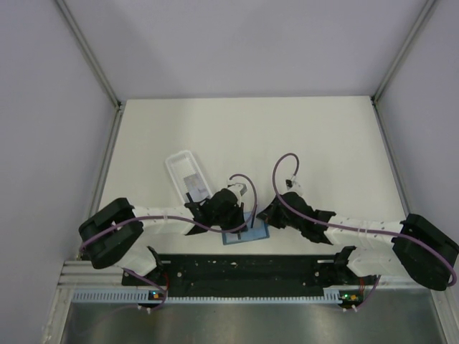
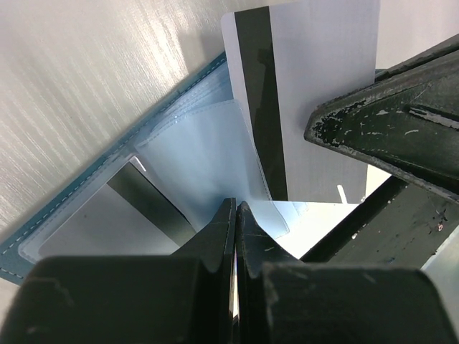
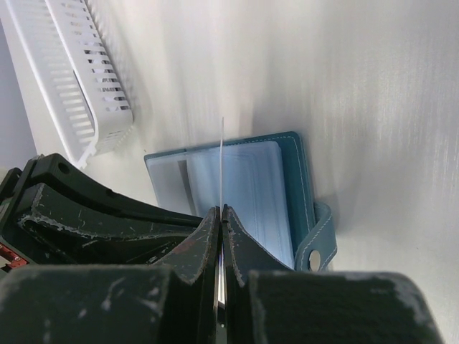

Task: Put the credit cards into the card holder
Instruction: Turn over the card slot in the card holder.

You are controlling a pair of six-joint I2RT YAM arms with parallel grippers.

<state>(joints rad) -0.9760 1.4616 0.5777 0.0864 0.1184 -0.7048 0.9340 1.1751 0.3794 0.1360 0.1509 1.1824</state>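
Observation:
The teal card holder (image 3: pixel 292 179) lies open near the table's front edge, pale blue sleeves up and snap tab (image 3: pixel 316 249) at its right. My right gripper (image 3: pixel 221 209) is shut on a white credit card (image 3: pixel 222 161), seen edge-on here. In the left wrist view that card (image 2: pixel 323 86) stands upright with its dark stripe, its lower end at a sleeve. The right gripper's fingers (image 2: pixel 387 129) clamp its side. My left gripper (image 2: pixel 236 206) is shut, pinching a clear sleeve (image 2: pixel 201 158) of the holder. Another striped card (image 2: pixel 107 226) sits in the left pocket. From above, both grippers meet over the holder (image 1: pixel 259 233).
A long white slotted tray (image 1: pixel 179 163) lies just behind and left of the holder, also seen in the right wrist view (image 3: pixel 79 79); something pale with a dark mark lies in it. Grey walls enclose the white table (image 1: pixel 287 136) on three sides.

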